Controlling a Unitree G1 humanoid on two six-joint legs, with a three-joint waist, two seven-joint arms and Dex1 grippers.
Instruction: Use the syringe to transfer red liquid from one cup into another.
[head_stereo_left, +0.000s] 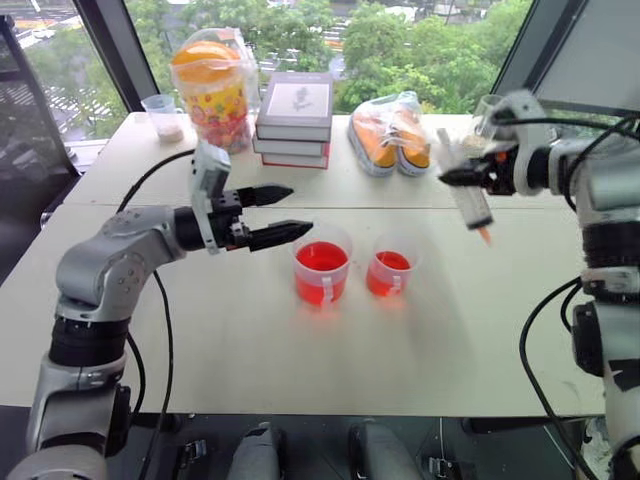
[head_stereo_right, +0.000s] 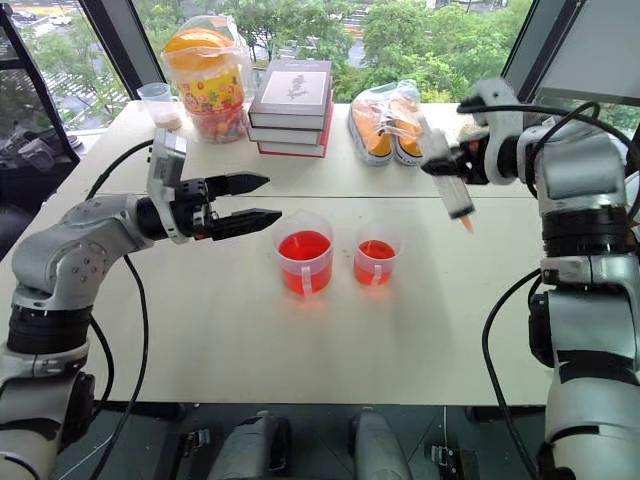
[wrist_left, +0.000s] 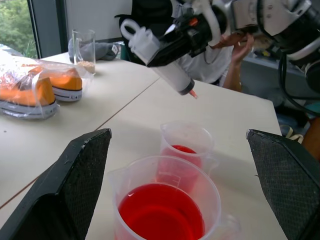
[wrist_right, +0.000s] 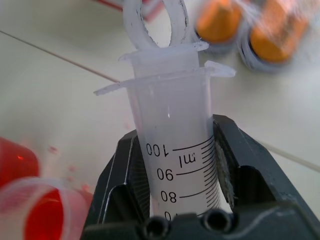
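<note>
With its fingers clamped on the barrel, the right gripper (head_stereo_right: 447, 166) held the syringe (head_stereo_right: 452, 187) tip-down above the table, right of the smaller cup (head_stereo_right: 376, 260), while the left gripper (head_stereo_right: 262, 200), fingers apart, hovered beside the wider cup (head_stereo_right: 303, 255); drawing red liquid (head_stereo_right: 303, 246) likely came next, which called for lowering the tip into it.

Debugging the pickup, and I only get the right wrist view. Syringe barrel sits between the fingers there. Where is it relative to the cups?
Observer: The syringe hangs in the air in the right gripper, tilted, orange tip down, to the right of the smaller cup and apart from it.
Operator: Left arm?
Observer: The left gripper is open, fingers level, just left of the wider cup, not touching it.
Operator: Liquid in both cups?
Observer: Yes, the red liquid shows in both; the wider cup holds more.
</note>
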